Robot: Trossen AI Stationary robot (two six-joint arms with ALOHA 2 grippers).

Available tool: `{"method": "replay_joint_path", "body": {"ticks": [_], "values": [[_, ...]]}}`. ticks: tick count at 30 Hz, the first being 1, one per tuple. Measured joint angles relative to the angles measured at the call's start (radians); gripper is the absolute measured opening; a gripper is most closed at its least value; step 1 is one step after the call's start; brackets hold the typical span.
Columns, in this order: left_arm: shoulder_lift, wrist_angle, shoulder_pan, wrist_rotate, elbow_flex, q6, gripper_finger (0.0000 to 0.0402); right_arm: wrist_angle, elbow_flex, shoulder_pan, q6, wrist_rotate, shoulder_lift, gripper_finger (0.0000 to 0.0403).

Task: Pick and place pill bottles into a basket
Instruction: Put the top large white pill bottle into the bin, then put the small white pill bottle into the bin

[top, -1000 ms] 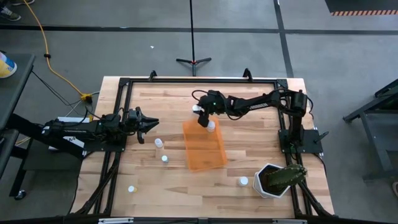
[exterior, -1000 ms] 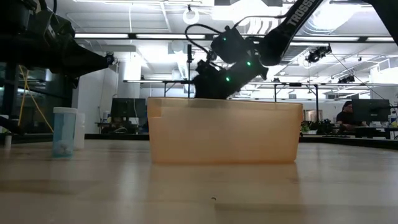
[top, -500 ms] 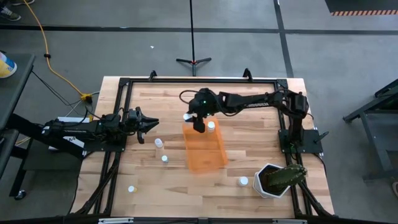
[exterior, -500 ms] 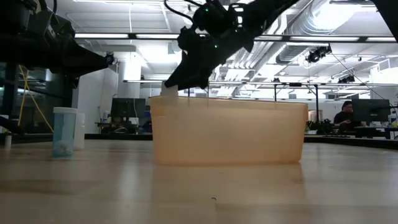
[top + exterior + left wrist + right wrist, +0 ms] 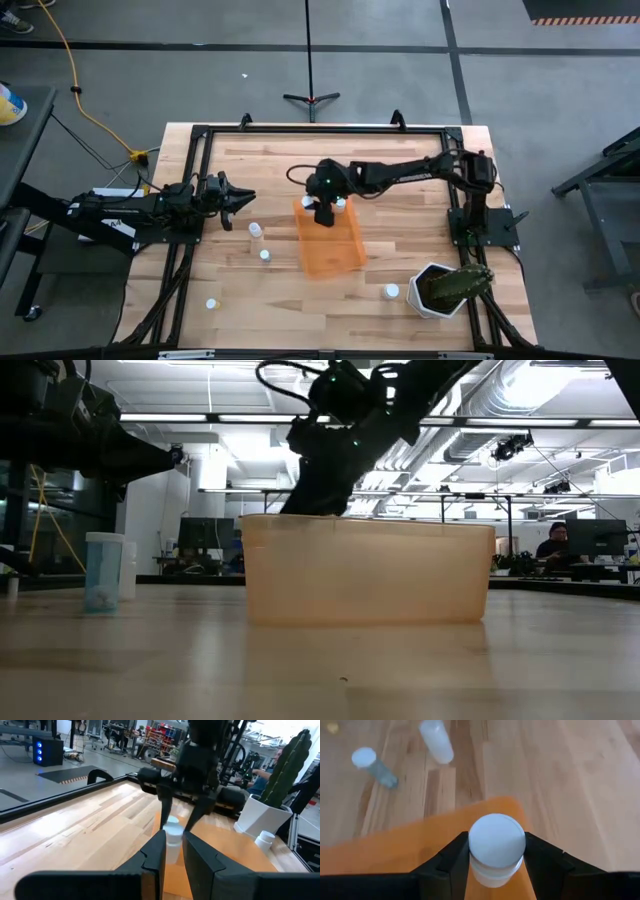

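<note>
My right gripper (image 5: 323, 208) hangs over the far end of the orange basket (image 5: 330, 245) and is shut on a white pill bottle (image 5: 497, 845), which also shows in the left wrist view (image 5: 172, 832). Another bottle (image 5: 340, 203) stands at the basket's far end. Two bottles (image 5: 255, 230) (image 5: 265, 255) stand on the table left of the basket, one (image 5: 211, 303) stands near the front left and one (image 5: 390, 292) beside the plant pot. My left gripper (image 5: 240, 197) waits open at the table's left, pointing toward the basket. My right gripper pinches the bottle between its two fingers (image 5: 455, 857), one on each side of its upper body just under the cap (image 5: 497, 839). The fingers come from above, pointing down at a slant. The bottle hangs upright, lifted clear, above the basket's far end.
A white pot with a green plant (image 5: 445, 288) stands at the near right corner. The black frame (image 5: 320, 128) runs round the table top. In the low view the basket's wall (image 5: 365, 570) hides what lies inside it; one bottle (image 5: 105, 570) stands to its left.
My right gripper, tipped and raised half a second ago at the basket's far left corner, is still tipped and has gone toward the table's near edge, over the basket's far end. The bottle has gone with it.
</note>
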Motion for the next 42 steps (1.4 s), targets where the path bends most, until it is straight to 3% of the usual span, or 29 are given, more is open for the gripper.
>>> {"method": "replay_joint_path", "body": {"ticks": [6,12,25,42], "values": [[0.0,-0.001,0.0,-0.001,0.0,0.0,0.0101,0.203,-0.104,0.01,0.031,-0.007,-0.002,0.0161],[0.0,0.0,0.0,-0.003,0.0,0.0,0.0101,0.243,-0.138,0.01,0.048,-0.022,-0.002,0.0162],[0.0,-0.001,0.0,-0.003,0.0,0.0,0.0101,0.281,-0.142,0.027,0.076,0.036,-0.006,0.023],[0.0,-0.004,0.0,0.025,0.0,0.0,0.0101,0.152,-0.142,0.027,0.021,0.037,-0.194,0.0206]]}}
